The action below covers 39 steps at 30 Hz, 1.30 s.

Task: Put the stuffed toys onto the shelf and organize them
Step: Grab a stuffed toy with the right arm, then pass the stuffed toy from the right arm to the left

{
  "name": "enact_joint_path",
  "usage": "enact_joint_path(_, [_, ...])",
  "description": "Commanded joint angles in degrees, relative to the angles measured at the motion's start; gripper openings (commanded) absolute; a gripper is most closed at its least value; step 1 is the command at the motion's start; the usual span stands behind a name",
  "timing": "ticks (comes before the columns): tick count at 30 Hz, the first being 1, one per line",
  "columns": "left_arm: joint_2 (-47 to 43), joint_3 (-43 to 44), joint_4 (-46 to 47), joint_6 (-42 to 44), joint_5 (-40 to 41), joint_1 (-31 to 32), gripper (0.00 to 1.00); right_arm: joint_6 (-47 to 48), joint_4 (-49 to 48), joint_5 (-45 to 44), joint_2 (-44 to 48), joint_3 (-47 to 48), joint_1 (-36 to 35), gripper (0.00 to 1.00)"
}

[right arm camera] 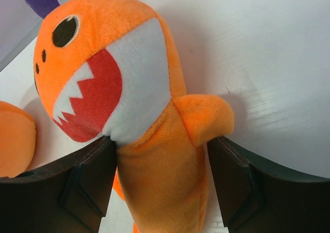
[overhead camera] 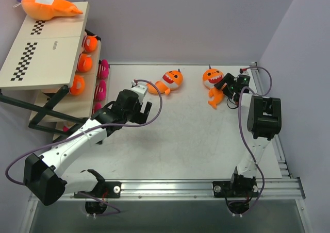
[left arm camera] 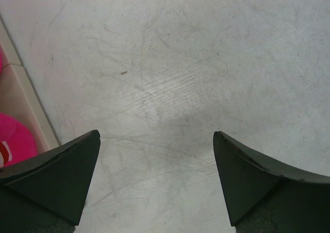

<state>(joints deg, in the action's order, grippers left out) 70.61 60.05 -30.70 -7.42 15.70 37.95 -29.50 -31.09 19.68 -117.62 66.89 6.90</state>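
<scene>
Right gripper (right arm camera: 161, 140), jaws astride orange shark (right arm camera: 135, 81), perhaps touching.

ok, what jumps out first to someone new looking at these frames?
The orange shark with its red toothy mouth, at the far right of the table, with the right gripper straddling its body. A second shark lies at the far centre, and the shelf at left carries an orange plush on its top board.

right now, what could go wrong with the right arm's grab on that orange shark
The right gripper straddles the shark on its soft body, beside the fin; it may slip or pinch only the fin. The left arm lies between it and the shelf, so they could collide.
</scene>
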Motion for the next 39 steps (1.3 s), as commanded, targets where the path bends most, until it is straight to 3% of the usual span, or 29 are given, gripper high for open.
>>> enact_joint_path(1, [-0.91, 1.73, 1.43, -0.93, -1.73, -0.51, 1.0, 2.6, 3.75, -0.78, -2.43, 1.75, -1.27, 0.67])
enact_joint_path(8, [-0.21, 1.82, 1.43, -1.1, -2.78, -0.78, 1.0, 4.71, 8.15, -2.02, -3.76, 3.51, -4.43, 0.47])
enact_joint_path(14, [-0.21, 1.47, 1.96, -0.76, -3.66, -0.86, 1.0, 4.71, 8.5, -3.42, 1.15, 0.96, -8.47, 0.1])
enact_joint_path(17, [-0.47, 1.12, 2.83, -0.49, -4.71, -0.86, 1.0, 3.22, 9.29, -3.25, 3.88, -0.71, -10.58, 0.01])
enact_joint_path(30, [-5.83, -4.23, 12.93, 2.76, -13.86, 0.54, 1.0, -3.11, 15.61, -2.37, 19.0, -7.22, -20.16, 0.0])
enact_joint_path(39, [-12.86, -11.79, 22.52, 15.67, -11.84, 10.72, 0.99, -9.35, 18.79, -1.31, 27.09, -7.83, -26.58, 0.0])
